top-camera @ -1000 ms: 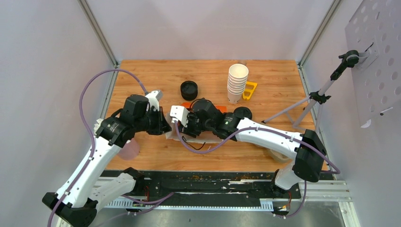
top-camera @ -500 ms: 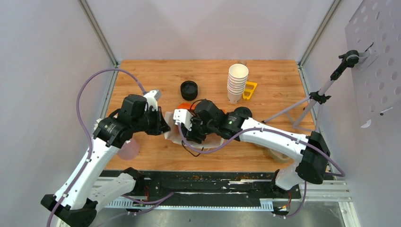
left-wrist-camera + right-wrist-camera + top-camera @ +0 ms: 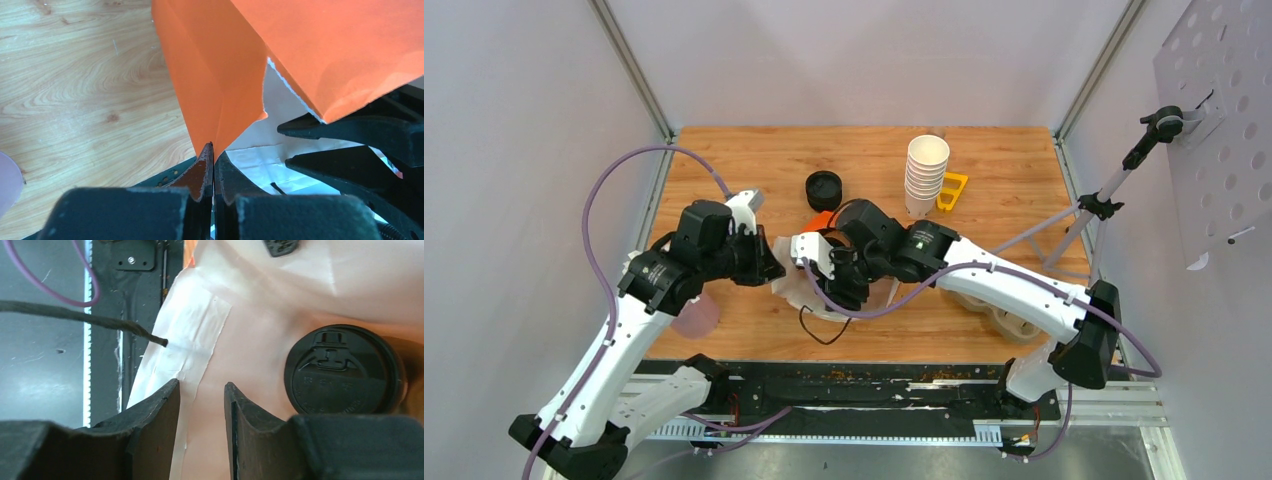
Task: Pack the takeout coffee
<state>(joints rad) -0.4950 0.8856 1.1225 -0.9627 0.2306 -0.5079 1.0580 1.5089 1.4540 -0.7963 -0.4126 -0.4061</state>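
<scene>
Since the right tool (image 3: 200, 390) moved in, the bag (image 3: 325, 50) (orange) holds a cup (image 3: 345, 370).

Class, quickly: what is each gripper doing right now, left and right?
Left gripper: shut on the edge of the orange paper bag.
Right gripper: open, nothing between its jaws.

Closed left pincer (image 3: 214, 151) nips orange bag (image 3: 216, 75) edge; wood table (image 3: 75, 90) beneath.
</scene>
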